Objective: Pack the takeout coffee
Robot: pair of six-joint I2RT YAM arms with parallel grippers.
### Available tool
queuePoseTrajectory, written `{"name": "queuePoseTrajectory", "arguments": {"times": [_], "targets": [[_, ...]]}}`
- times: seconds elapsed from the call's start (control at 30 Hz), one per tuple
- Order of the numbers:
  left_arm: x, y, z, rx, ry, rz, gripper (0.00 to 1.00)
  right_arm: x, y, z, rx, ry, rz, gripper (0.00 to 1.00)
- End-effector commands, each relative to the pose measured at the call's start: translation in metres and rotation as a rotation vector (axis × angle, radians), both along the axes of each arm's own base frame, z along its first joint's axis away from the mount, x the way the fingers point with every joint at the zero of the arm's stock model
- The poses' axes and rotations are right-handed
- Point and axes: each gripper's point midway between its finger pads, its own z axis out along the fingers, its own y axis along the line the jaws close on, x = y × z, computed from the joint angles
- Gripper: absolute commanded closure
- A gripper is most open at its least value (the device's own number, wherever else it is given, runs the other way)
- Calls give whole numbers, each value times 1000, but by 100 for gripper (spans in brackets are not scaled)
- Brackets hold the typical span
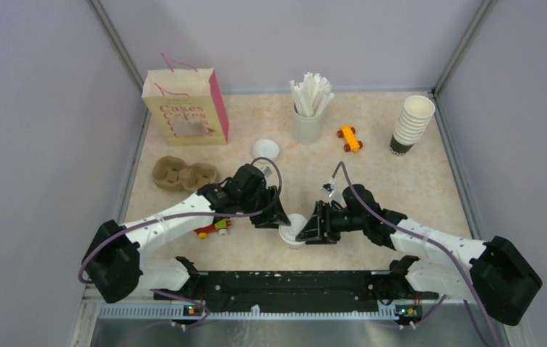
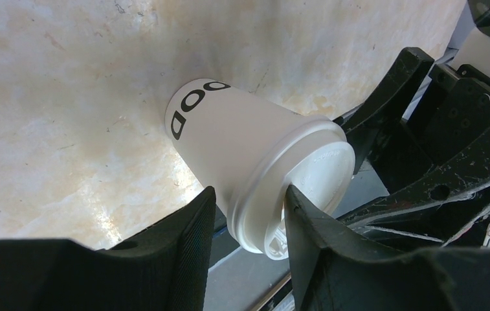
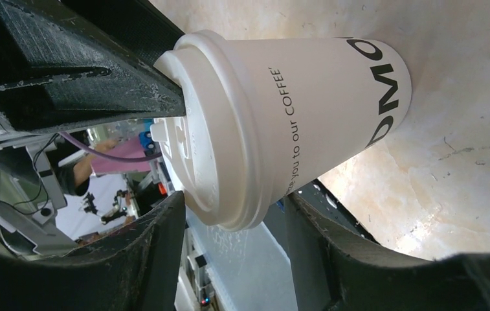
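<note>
L gripper (image 2: 248,197) looks nipped on the lid (image 2: 320,172) rim from the cup's 10 o'clock, one finger on top and one under the lip. R gripper (image 3: 234,199) straddles the same rim from 3 o'clock; can't tell if it's biting. Prob. both squeeze from opp. sides to seat the lid evenly w/o tipping. Cup (image 3: 333,97) stands at the table's (image 1: 400,181) 6 o'clock, btwn arms, long axis vertical, base down, lid up.

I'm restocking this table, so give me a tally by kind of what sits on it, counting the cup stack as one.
Lidded coffee cup: 1
Cup stack: 1
Loose lid: 1
Cup tray: 1
Paper bag: 1
Stick holder: 1
Toys: 2 (orange toy, multicoloured toy)
Total: 8
</note>
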Motion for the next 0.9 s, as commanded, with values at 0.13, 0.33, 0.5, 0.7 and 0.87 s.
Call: {"name": "queuePoseTrajectory", "arguments": {"times": [0.13, 0.33, 0.5, 0.7, 0.87], "targets": [[-24, 31, -47, 167, 81, 0, 52, -15, -38, -76, -207, 44, -73, 49], [-29, 34, -54, 183, 94, -5, 52, -19, -51, -91, -246, 44, -109, 51], [-29, 33, -50, 177, 90, -12, 52, -7, -38, -69, -174, -29, -93, 50], [-16, 15, -19, 87, 14, -38, 44, 19, -18, -3, -124, -131, -96, 43], [-5, -5, 25, -43, -76, -64, 34, 25, -24, 39, -130, -175, -127, 34]]}}
